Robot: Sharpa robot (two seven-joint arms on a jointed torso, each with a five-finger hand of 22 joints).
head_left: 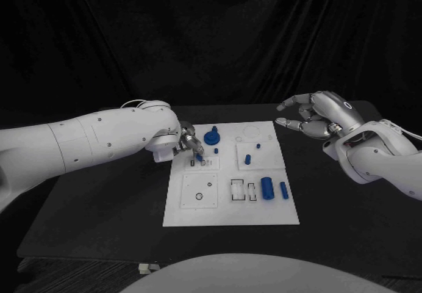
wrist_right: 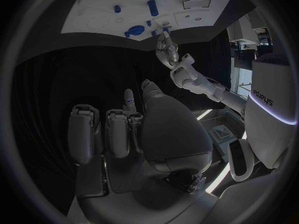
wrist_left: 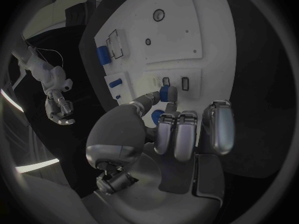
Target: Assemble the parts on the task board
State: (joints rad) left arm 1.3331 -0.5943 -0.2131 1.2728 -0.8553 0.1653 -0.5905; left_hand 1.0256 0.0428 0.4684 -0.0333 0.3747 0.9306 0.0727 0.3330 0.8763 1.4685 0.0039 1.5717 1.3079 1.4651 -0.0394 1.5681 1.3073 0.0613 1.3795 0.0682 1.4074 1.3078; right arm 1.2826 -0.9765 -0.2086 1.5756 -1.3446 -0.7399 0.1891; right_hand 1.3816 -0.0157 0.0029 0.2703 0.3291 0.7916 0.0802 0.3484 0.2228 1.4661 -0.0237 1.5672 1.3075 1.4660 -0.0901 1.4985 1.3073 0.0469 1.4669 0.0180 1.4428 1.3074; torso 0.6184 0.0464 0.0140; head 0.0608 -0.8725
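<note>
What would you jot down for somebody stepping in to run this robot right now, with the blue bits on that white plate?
Left hand: pinching a small blue part against the task board, beside two small slots.
Right hand: above the table past the board's far right corner, fingers curled, holding nothing.
On the board: a blue knob piece at the far side, a short blue peg mid-board, a blue cylinder and a thin blue bar at the near right.
Done: cannot tell from here.
Left: seat the pinched part, then the loose pieces.
</note>
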